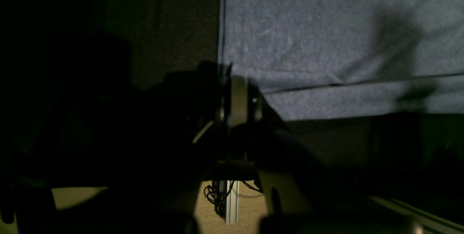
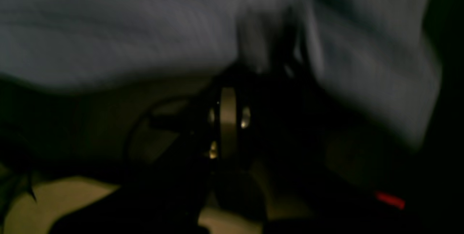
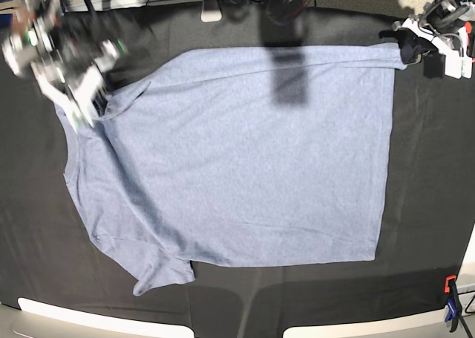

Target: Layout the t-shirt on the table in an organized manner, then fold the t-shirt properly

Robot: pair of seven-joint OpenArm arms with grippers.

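The t-shirt (image 3: 245,160) lies spread on the black table (image 3: 44,241), plain side up, with its hem toward the right and its sleeves toward the left. My left gripper (image 3: 406,47) is at the far right hem corner, shut on the cloth. In the left wrist view that corner of the t-shirt (image 1: 326,38) meets the dark left gripper (image 1: 223,72). My right gripper (image 3: 93,100) is blurred at the far left sleeve. In the right wrist view the t-shirt (image 2: 108,27) drapes around the shut right gripper (image 2: 270,51).
A blue and orange clamp (image 3: 450,308) stands at the near right table edge. A white object (image 3: 211,11) and cables lie past the far edge. A dark shadow (image 3: 288,78) falls on the shirt's far part. Something red (image 2: 389,200) shows low in the right wrist view.
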